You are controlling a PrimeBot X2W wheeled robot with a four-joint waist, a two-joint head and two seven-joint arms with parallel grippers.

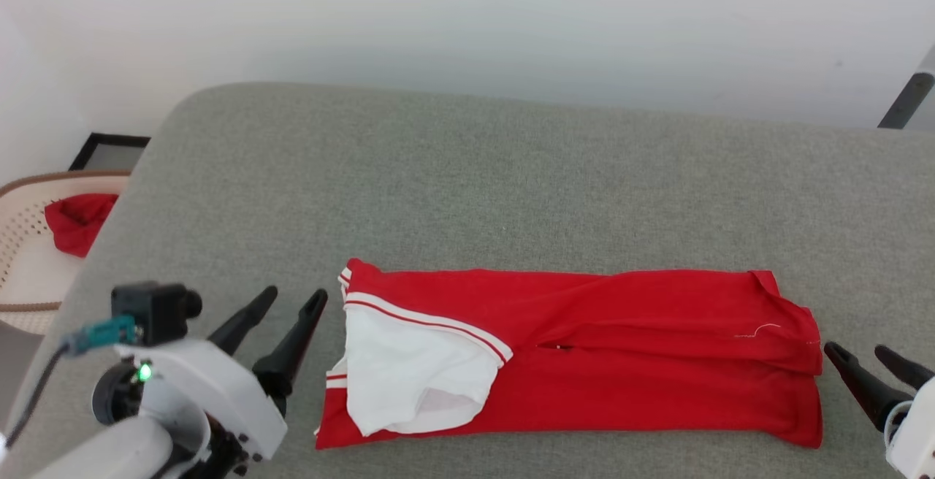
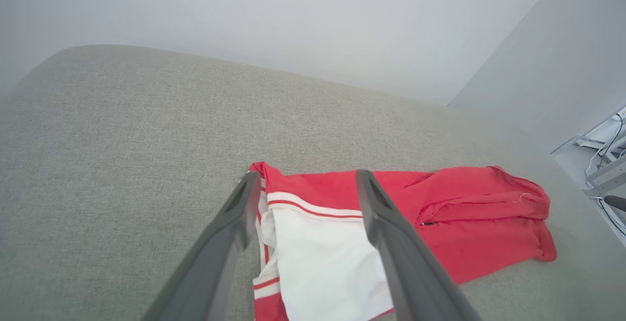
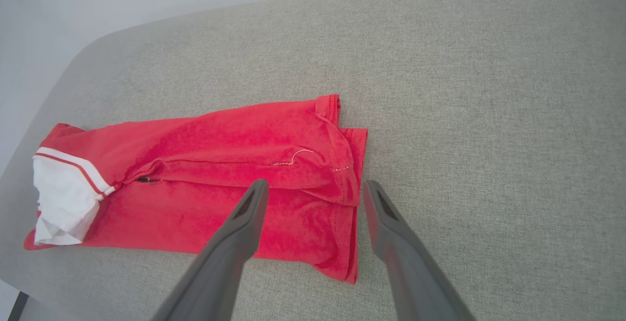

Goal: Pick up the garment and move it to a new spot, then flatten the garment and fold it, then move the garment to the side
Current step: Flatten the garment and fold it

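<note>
Folded garment (image 1: 621, 391) laid at lower centre.
Left gripper (image 1: 295, 293) and right gripper (image 1: 857, 349) are seen beside it, jaws wide, empty.

grey couch (image 1: 467, 187), cream basket (image 1: 20, 242), red cloth (image 1: 77, 222)

Bright, even, diffuse light, no glare; the garment (image 1: 621, 362) casts only a faint soft shadow along its edges on the grey cushion (image 1: 511, 172). Head view is sharp. Both wrist views bow the cushion's edges, and the dark fingers (image 2: 396, 252) blur toward the bottom edge
</note>
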